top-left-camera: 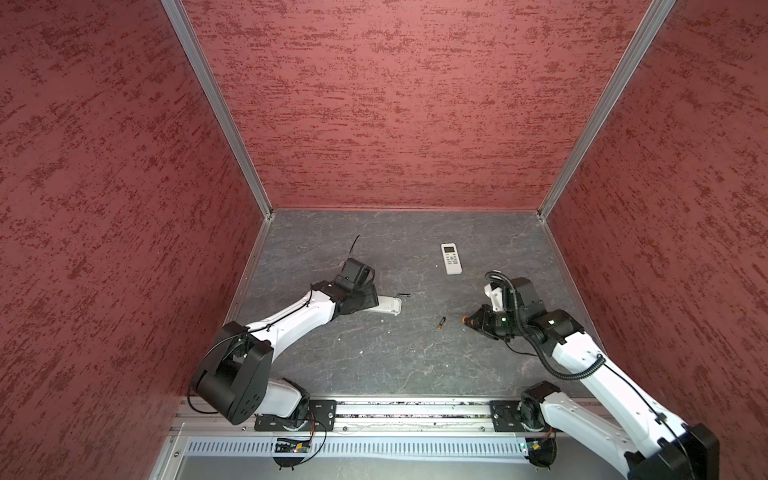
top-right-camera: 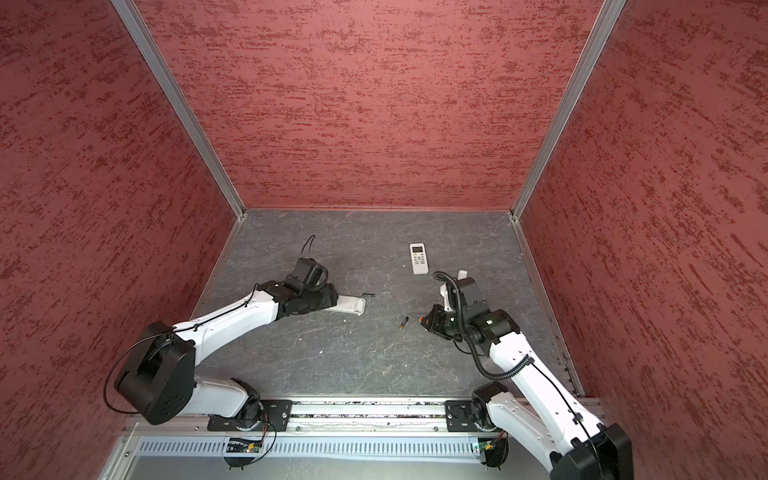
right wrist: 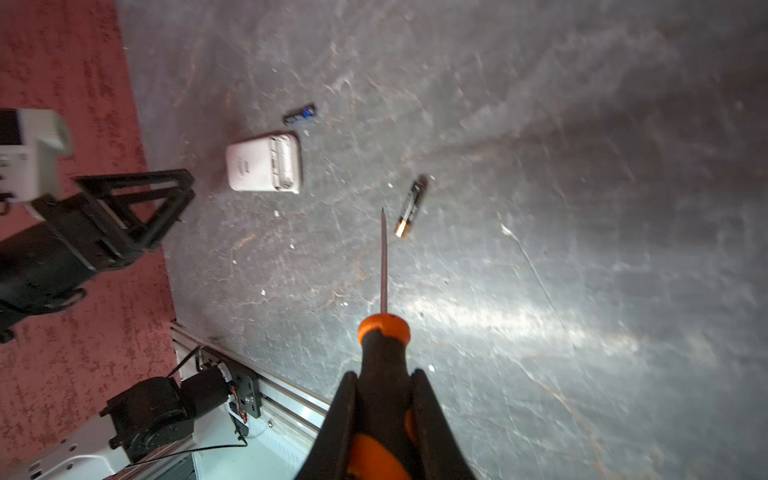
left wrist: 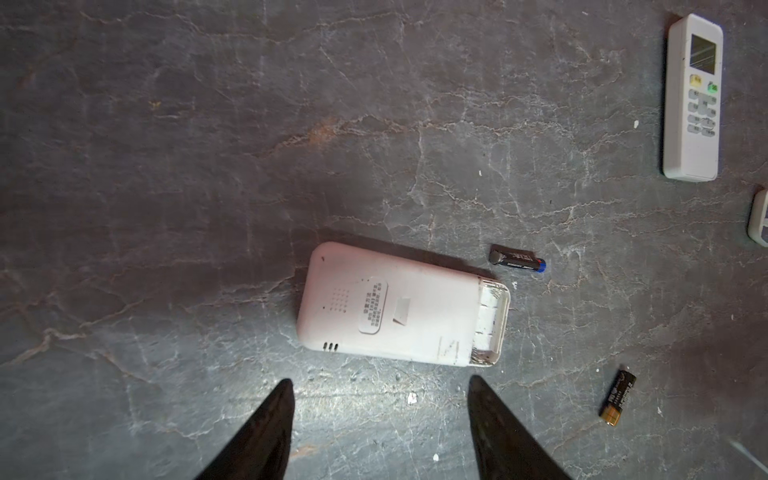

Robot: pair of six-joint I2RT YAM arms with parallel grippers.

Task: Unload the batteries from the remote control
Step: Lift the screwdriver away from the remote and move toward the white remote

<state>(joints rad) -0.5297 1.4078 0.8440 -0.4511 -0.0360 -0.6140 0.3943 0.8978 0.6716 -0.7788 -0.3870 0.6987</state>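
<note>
1. Right hand [right wrist: 385, 374]: clenched on the black-and-orange handle of the screwdriver [right wrist: 384, 332]. The shaft points out over the counter [top-left-camera: 395, 361]. Its tip is near the gold-ended battery [right wrist: 411, 205] but apart from it.
2. Gold-ended battery [top-left-camera: 441, 323]: lies loose on the counter between the 2 arms, nearer the right hand in both top views.
3. Left hand [left wrist: 380, 380]: released. The 2 fingers [left wrist: 266, 428] are spread and grasp nothing. Their tips sit just short of the long edge of the face-down remote [left wrist: 399, 311].
4. Face-down remote: white, flat on the counter, back side up. The battery compartment [left wrist: 492, 324] at 1 end is uncovered.
5. Blue-ended battery [left wrist: 517, 264]: lies on the counter just beside the uncovered end of the face-down remote, not touching it.
6. Face-up remote [top-left-camera: 451, 258]: white, screen and buttons up. It lies farthest from the arm bases and well apart from both hands.
</note>
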